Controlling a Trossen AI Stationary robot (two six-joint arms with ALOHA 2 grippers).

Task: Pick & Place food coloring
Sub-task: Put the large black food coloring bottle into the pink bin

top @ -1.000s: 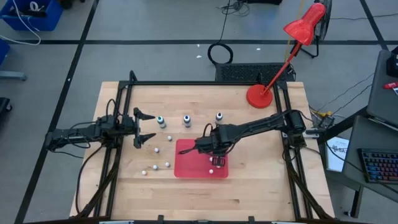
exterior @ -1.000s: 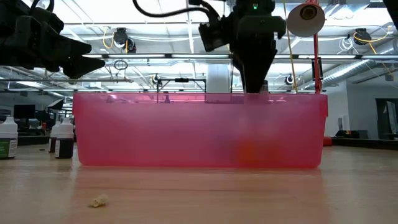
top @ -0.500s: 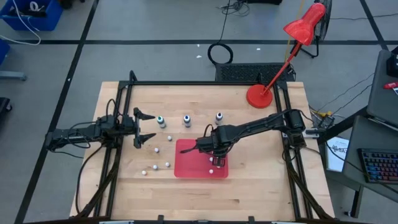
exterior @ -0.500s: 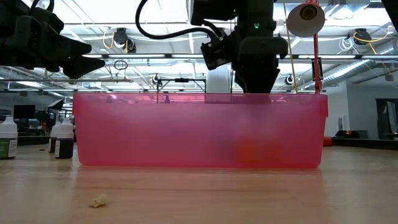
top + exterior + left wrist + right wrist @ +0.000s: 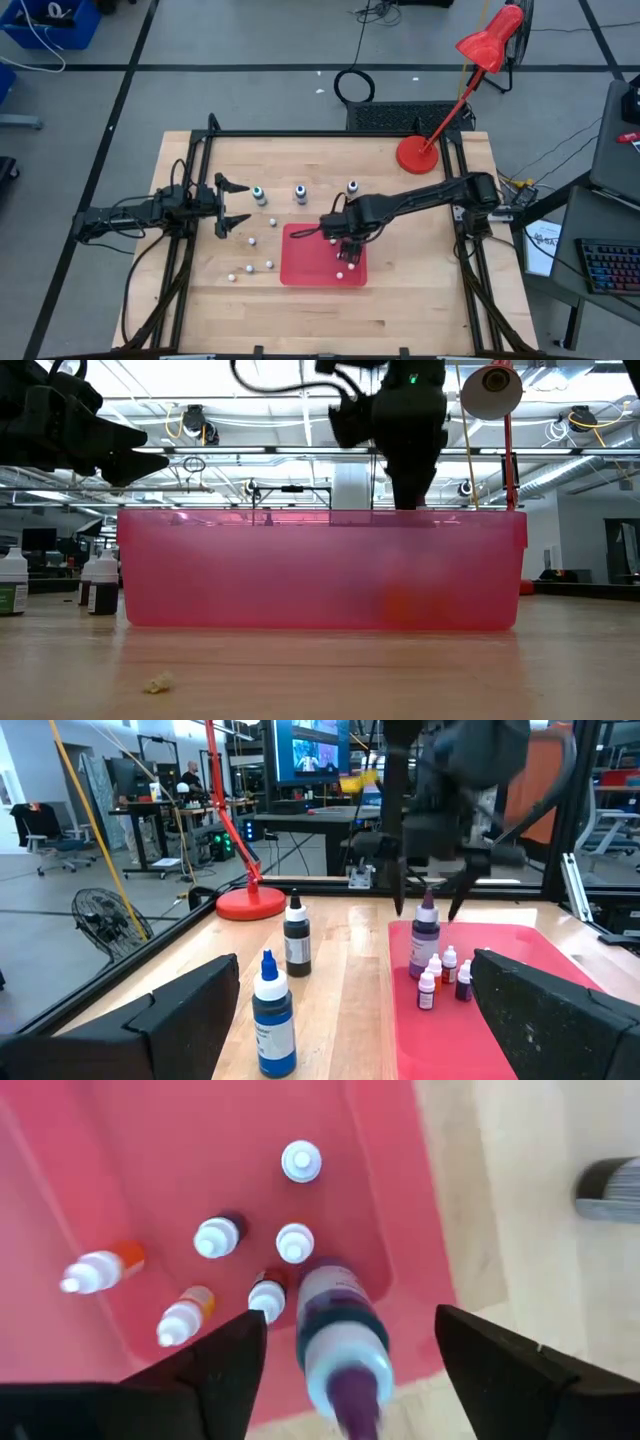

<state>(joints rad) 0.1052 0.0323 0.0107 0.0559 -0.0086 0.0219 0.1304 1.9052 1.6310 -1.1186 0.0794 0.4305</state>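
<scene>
Open workshop floor with a wooden table (image 5: 420, 290) in the middle and a red bin (image 5: 320, 580) sitting near its centre. The right arm reaches over the bin, and its end effector (image 5: 342, 240) is spread wide with the purple-topped bottle (image 5: 340, 1325) standing upright between the fingers, neither one touching it. So that one looks dropped off to me. The left end effector (image 5: 240, 204) hangs over the table's left side, fingers also spread, holding nothing.

What's left: three bottles stand in a row on the bare table behind the bin, green top (image 5: 259, 195), blue (image 5: 300, 193) and grey (image 5: 352, 187). I'd call it one of four done.

There's also a bunch of tiny droppers (image 5: 294, 1241) in the bin next to the purple one, and a few more tiny ones (image 5: 250, 241) loose on the table left of the bin, no idea if those count
</scene>
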